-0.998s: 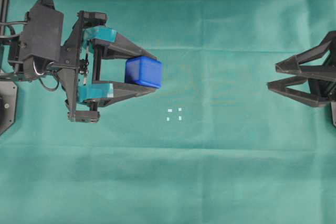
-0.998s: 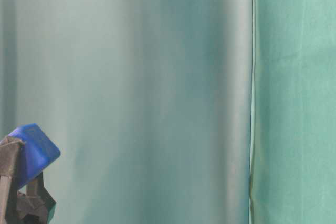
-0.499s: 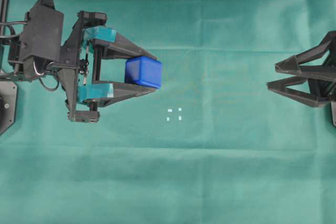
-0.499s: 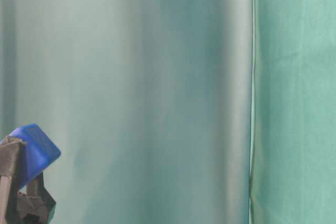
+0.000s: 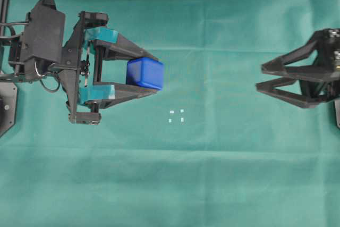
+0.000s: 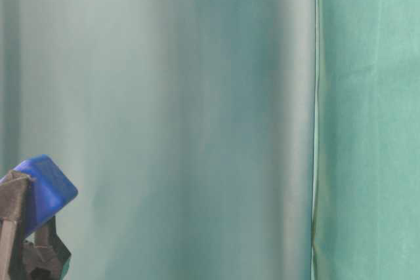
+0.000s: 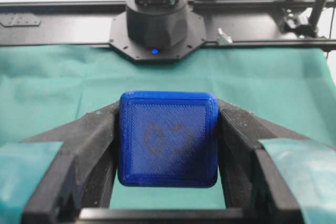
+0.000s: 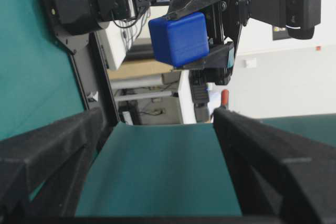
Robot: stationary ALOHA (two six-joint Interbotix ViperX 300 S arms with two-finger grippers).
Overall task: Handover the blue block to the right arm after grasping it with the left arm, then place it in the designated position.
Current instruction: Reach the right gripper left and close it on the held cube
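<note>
My left gripper, the one with teal pads, is shut on the blue block and holds it above the cloth at the left. In the left wrist view the blue block fills the gap between the two black fingers, its faint dark mark facing the camera. The all-black right gripper stands open at the far right, pointing left, with nothing between its fingers. From the right wrist the blue block shows far ahead in the left gripper. The designated position, four tiny white marks, lies on the cloth below and right of the block.
Green cloth covers the whole table. The left arm's black wrist body sits at the left edge. At table level only the blue block and a fingertip show at the lower left against a green backdrop.
The right gripper has moved left, toward the middle of the table, still open. The left gripper and the block have held still.
</note>
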